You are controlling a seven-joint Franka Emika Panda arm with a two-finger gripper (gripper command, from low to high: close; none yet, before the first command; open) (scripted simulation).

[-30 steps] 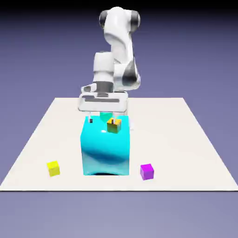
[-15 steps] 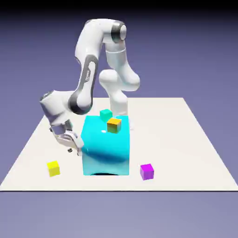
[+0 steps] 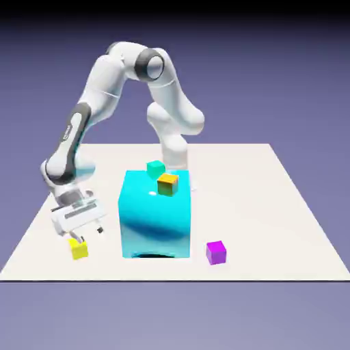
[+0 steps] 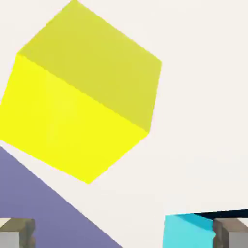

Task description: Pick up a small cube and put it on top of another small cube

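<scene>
Hovering end effector (image 3: 85,235) above matte yellow cube (image 3: 79,249).

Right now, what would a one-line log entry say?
phase: approach | gripper: open, above yellow cube | yellow cube: on table, ungrasped | magenta cube: untouched

A pale cream worktop (image 3: 287,205) lies as a flat slab before a plain blue-violet backdrop (image 3: 287,68) that darkens toward twelve o'clock, lit evenly and softly, with the same violet showing below the slab's near edge at six o'clock.
</scene>
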